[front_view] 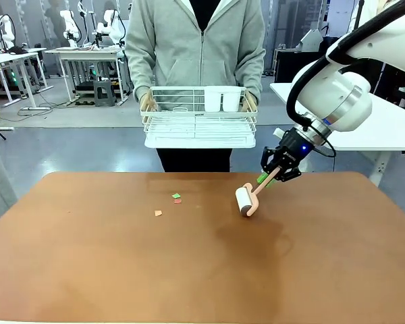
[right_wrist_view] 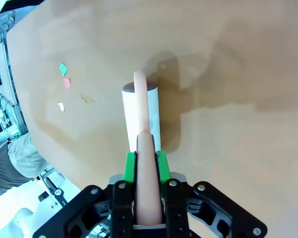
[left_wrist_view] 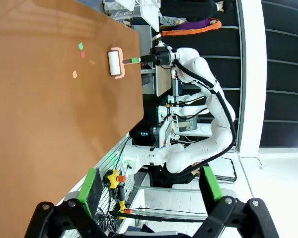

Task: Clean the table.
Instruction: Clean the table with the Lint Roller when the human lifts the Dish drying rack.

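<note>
The reddish-brown table [front_view: 121, 270] carries four small paper scraps: green [front_view: 177, 196], red [front_view: 177, 201], orange and tan. My right gripper [front_view: 275, 173] is shut on the pink handle of a lint roller [front_view: 244, 200], whose white roll rests on the tabletop just right of the scraps. The right wrist view shows the handle [right_wrist_view: 148, 163] clamped between the green pads, the roll [right_wrist_view: 141, 119] ahead and the scraps [right_wrist_view: 67, 83] off to the left. Beside the table's near edge, my left gripper [left_wrist_view: 151, 186] is open with nothing between its fingers; the roller [left_wrist_view: 112, 63] lies far off.
A person in a grey hoodie stands at the far edge holding a white wire dish rack [front_view: 199, 118] with two white cups in it above the table's rim. A white-topped table [front_view: 391, 128] stands at the right behind my right arm.
</note>
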### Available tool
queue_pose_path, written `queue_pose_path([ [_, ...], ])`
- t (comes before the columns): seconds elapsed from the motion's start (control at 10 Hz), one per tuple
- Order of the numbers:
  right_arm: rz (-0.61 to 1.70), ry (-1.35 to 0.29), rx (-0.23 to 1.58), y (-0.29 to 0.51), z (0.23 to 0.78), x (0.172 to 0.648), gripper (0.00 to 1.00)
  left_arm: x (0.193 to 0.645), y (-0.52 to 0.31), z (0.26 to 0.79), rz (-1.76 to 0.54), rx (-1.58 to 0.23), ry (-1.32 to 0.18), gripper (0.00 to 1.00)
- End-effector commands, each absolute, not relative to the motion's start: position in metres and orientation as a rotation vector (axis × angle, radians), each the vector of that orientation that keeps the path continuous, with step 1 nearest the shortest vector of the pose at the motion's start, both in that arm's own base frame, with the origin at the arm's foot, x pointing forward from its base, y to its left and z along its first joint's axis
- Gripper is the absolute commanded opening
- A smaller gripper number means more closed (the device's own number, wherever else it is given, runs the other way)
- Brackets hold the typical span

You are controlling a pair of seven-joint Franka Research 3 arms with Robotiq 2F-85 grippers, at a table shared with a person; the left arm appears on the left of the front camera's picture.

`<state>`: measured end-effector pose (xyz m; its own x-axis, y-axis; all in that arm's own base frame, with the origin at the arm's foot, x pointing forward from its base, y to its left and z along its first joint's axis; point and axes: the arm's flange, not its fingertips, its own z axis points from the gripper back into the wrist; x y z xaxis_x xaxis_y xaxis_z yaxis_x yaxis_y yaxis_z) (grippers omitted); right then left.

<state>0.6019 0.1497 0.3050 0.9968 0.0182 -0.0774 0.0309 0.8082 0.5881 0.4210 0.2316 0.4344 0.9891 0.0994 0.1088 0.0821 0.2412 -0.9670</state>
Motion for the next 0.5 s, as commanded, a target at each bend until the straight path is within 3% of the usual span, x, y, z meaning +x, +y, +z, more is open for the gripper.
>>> queue_pose_path([
  [0.0, -0.041, 0.149, 0.614, 0.18, 0.279, 0.608, 0.22, 0.419, 0.233, 0.435, 0.008, -1.319, -0.159, 1.0],
  [0.4, -0.027, 0.231, 0.673, 0.28, 0.254, 0.604, 0.22, 0.419, 0.233, 0.435, 0.008, -1.319, -0.159, 1.0],
])
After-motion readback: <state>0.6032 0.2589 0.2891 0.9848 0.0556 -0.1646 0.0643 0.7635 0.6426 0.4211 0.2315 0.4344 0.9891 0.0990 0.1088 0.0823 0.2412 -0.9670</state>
